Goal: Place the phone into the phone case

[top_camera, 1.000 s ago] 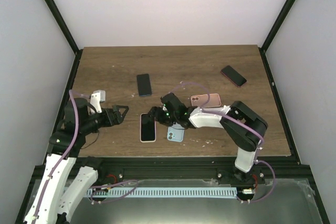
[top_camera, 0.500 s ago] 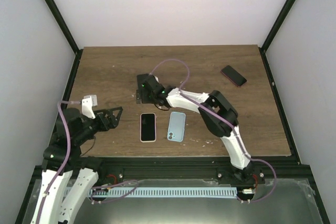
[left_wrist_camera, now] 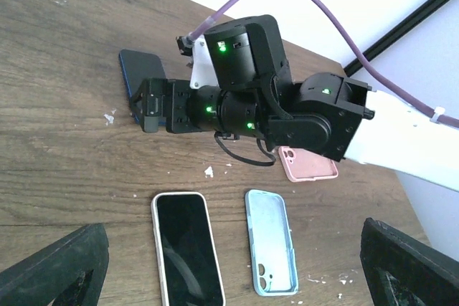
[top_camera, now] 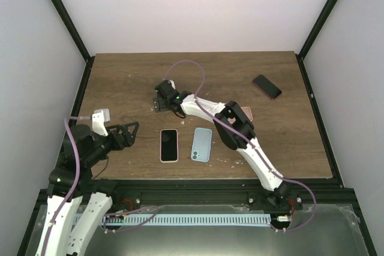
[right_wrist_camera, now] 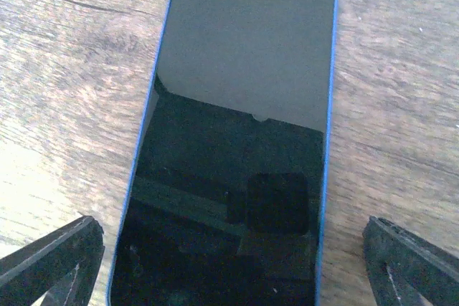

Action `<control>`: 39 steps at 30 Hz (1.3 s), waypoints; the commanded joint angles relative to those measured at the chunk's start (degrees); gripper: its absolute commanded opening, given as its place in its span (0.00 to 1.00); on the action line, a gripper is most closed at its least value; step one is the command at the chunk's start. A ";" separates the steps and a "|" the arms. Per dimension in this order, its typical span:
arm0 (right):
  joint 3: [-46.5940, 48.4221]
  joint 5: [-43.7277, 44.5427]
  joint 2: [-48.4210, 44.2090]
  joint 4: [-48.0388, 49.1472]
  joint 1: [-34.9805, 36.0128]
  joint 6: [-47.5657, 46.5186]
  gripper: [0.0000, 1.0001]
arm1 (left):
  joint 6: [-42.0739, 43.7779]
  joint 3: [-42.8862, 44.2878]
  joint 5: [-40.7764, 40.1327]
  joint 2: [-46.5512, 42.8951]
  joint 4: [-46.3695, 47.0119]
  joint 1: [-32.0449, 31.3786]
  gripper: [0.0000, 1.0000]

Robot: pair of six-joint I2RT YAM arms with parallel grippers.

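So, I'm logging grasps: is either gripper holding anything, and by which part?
Nothing held. The right gripper is open above the blue phone; the left gripper is open and empty.

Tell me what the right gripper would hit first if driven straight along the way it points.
The blue-edged phone: it lies screen up on the table, directly ahead of the open right gripper and framed by its fingertips. How far above it the gripper sits is unclear.
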 commanded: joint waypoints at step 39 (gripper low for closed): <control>-19.16 2.52 -11.66 -0.93 -1.49 -5.58 0.76 | -2.41 -0.18 -5.43 0.66 -0.50 0.21 0.97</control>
